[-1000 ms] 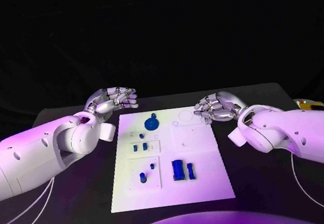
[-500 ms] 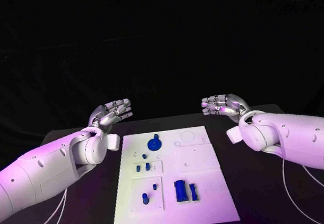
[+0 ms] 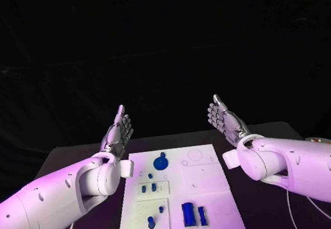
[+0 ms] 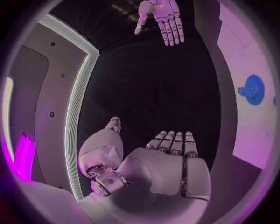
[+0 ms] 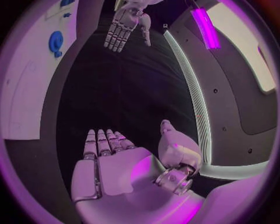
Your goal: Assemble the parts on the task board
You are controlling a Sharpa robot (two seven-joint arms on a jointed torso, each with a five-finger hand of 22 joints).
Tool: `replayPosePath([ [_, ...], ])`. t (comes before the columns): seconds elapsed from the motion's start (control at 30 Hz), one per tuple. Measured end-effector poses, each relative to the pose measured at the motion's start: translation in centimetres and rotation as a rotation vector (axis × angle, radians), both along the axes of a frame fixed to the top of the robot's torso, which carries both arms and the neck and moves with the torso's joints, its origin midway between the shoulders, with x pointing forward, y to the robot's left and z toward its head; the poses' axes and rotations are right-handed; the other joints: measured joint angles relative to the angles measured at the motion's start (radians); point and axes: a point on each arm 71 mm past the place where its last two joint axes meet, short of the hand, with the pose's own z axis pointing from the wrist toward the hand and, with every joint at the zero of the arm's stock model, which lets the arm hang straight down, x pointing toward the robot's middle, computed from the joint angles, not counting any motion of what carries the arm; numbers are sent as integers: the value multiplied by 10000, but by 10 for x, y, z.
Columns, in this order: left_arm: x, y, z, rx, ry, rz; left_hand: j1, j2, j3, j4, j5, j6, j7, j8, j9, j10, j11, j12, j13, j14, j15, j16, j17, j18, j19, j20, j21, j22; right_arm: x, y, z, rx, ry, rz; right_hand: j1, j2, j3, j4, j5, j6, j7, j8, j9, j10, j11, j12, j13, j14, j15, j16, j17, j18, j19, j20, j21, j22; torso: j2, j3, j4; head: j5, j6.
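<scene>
Task board [image 3: 208, 183], a white rectangular plate, lies mid-table with small blue plastic parts [image 3: 192, 214] on it, among them a round blue disc [image 3: 161, 162]; whether assembly is finished cannot be judged. Left hand [image 3: 119, 133] and right hand [image 3: 224, 120] hover raised beyond it, fingers straight, holding nothing.

- My head camera looks down and forward over the black table [image 3: 74, 158], taking in nearly all of the white rectangular task board [image 3: 208, 183] — my two arms rise at either side.
- My left wrist camera sits close behind my silver left hand [image 4: 169, 163] and faces along its fingers; the board's round blue disc part [image 4: 253, 88] lies at the rim, my right hand [image 4: 160, 16] opposite.
- My right wrist camera mirrors it — close behind that hand, the same disc and board shared with both other views.
</scene>
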Motion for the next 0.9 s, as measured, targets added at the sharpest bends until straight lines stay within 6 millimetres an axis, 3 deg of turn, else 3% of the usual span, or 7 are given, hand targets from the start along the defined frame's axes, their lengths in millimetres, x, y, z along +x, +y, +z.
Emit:
replayPosePath([
  [0.07,-8,-8,3,37,-36,97,-872,29,-39,-39,-27,-122,-52,-60,-31,-151,-28,-9,-7,-107,-49,-71,-23,-1,-125,-37,0,-18,-7,7,5,230,-48,-185,-460,21,-66,-7,-45,-117,-61,-31,-59,-157,-24,0,-31,-139,-37,-34,-45,-153,-128,-49,0,-106,14,4,30,-9,121],
  [0.2,-20,-18,8,209,-156,439,-1944,67,-80,-80,-106,-261,-87,-102,-58,-293,-67,-9,-17,-233,-94,-76,-43,0,-238,-76,-47,-39,-18,14,14,527,-130,-683,-1023,54,-159,-22,-45,-255,-83,-89,-133,-302,-53,-51,-64,-275,-66,-87,-92,-155,-251,-73,-38,-233,37,10,78,-22,283],
  [0.4,-30,-22,13,548,-352,1021,-2699,98,-111,-111,-156,-354,-107,-122,-76,-403,-98,-9,-27,-315,-97,-116,-59,-5,-351,-115,-52,-54,-25,15,19,603,-190,-1368,-1585,86,-256,-36,-102,-444,-140,-127,-201,-496,-107,-93,-96,-474,-89,-191,-140,-153,-425,-142,-38,-355,48,11,98,-23,323],
  [0.43,-31,-22,14,594,-377,1092,-2965,103,-144,-145,-186,-388,-141,-146,-80,-476,-96,-9,-28,-387,-101,-116,-62,-88,-383,-148,-81,-57,-25,14,19,592,-195,-1446,-1586,85,-256,-36,-102,-444,-140,-127,-203,-496,-107,-93,-97,-474,-89,-195,-142,-153,-425,-142,-38,-358,48,12,98,-23,324],
  [0.47,-31,-22,14,640,-401,1163,-3052,104,-149,-150,-186,-389,-142,-161,-84,-504,-98,-9,-29,-412,-98,-116,-65,-152,-400,-164,-92,-58,-25,14,19,582,-197,-1516,-1586,85,-256,-36,-102,-443,-140,-127,-204,-496,-107,-93,-99,-474,-89,-196,-143,-154,-425,-142,-38,-360,49,12,98,-24,325],
  [0.9,-31,-19,15,919,-554,1591,-3060,102,-149,-150,-186,-388,-141,-162,-86,-504,-98,-9,-32,-412,-98,-116,-70,-151,-399,-164,-92,-62,-25,11,19,529,-209,-1932,-1582,89,-256,-36,-101,-443,-140,-126,-205,-496,-107,-92,-98,-474,-88,-201,-143,-152,-425,-142,-38,-363,51,12,103,-24,330],
])
